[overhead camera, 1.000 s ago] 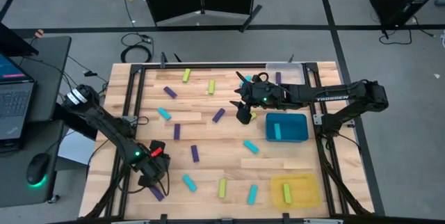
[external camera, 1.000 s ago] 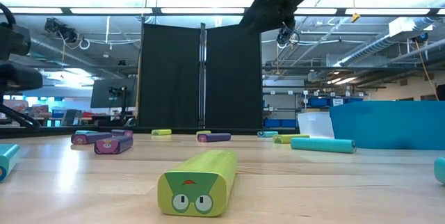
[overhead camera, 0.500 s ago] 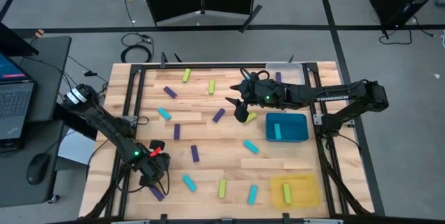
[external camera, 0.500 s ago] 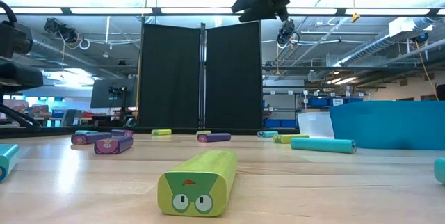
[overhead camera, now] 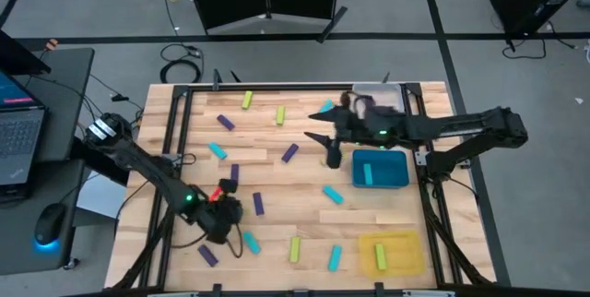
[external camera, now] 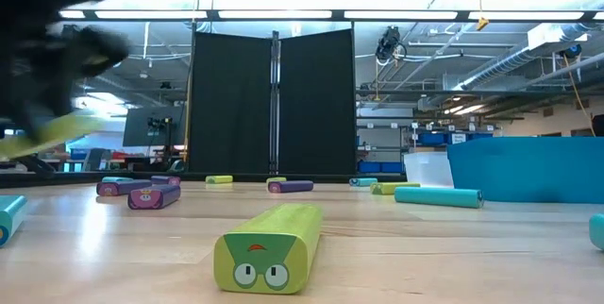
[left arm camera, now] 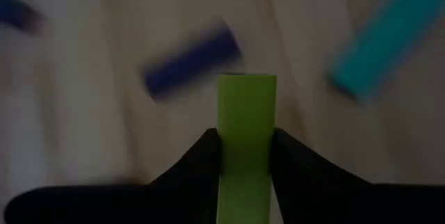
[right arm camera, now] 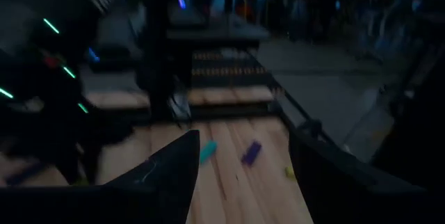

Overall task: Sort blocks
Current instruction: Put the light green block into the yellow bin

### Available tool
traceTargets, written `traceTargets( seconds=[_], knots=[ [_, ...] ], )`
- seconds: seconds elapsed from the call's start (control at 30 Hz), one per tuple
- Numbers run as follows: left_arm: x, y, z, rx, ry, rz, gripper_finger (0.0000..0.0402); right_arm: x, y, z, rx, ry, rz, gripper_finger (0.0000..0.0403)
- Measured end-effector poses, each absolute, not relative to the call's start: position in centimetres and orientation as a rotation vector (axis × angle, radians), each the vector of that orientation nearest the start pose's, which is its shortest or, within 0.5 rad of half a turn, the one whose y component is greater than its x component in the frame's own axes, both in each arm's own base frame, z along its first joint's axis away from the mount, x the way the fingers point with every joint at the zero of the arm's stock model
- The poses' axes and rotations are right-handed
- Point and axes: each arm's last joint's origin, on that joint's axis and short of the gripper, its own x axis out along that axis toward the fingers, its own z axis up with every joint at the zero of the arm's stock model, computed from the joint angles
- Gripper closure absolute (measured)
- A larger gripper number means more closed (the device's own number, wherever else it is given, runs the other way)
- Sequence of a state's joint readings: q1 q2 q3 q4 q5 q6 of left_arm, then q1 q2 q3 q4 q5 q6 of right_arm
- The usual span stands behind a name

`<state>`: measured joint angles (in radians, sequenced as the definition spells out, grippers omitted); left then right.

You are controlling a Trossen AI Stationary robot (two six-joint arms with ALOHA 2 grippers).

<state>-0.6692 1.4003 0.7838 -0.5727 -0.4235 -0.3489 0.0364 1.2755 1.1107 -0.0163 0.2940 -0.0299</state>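
Purple, cyan and yellow-green blocks lie flat, scattered over the wooden table [overhead camera: 304,200]. My left gripper [overhead camera: 226,216], near the table's near-left corner, is shut on a yellow-green block [left arm camera: 247,123], which also shows blurred above the table in the low view [external camera: 47,134]. My right gripper [overhead camera: 324,148] hovers high over the middle of the table, left of the teal tray [overhead camera: 392,170]. It is open with nothing between its fingers [right arm camera: 177,165]. A purple block [left arm camera: 191,60] and a cyan block [left arm camera: 386,36] lie below the left gripper. My left gripper pinches the yellow-green block by its two long sides [left arm camera: 245,165] between the two fingers [left arm camera: 208,158]. The fingers slant down and lie along the block, whose free end sticks out ahead of them. The block is lifted clear of the table and tilted.
The teal tray holds a cyan block [overhead camera: 366,173]. A yellow tray [overhead camera: 401,242] at the near right holds a yellow-green block [overhead camera: 380,256]. A clear tray [overhead camera: 383,94] stands at the far right. A yellow-green block [external camera: 269,247] lies close to the low camera.
My left gripper has risen and gone toward the table's right edge, carrying the yellow-green block up off the table into the low view. My right gripper has risen out of the top of the low view, tipped toward level and shifted slightly toward the right edge.
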Motion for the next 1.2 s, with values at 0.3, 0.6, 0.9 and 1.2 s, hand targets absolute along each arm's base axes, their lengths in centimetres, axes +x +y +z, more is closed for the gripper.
traceTargets(
  seconds=[0.3, 0.6, 0.9, 1.2],
  knots=[
    [29.1, -9.6, 22.3, 0.321, 0.406, -0.024, 0.0300, 22.7, 2.7, 40.9, -0.022, -0.031, -0.142, 0.0173],
    [39.6, -8.3, 20.8, 0.229, 0.232, -0.236, 0.0300, 19.7, 4.0, 42.6, 0.001, -0.115, -0.054, 0.0173],
    [49.3, -11.3, 20.8, 0.164, 0.077, -0.463, 0.0300, 18.7, 4.5, 43.1, -0.003, -0.138, -0.058, 0.0173],
    [54.6, -13.3, 19.0, 0.003, 0.008, -0.738, 0.0300, 18.7, 4.5, 43.0, -0.002, -0.130, -0.065, 0.0173]
  ],
)
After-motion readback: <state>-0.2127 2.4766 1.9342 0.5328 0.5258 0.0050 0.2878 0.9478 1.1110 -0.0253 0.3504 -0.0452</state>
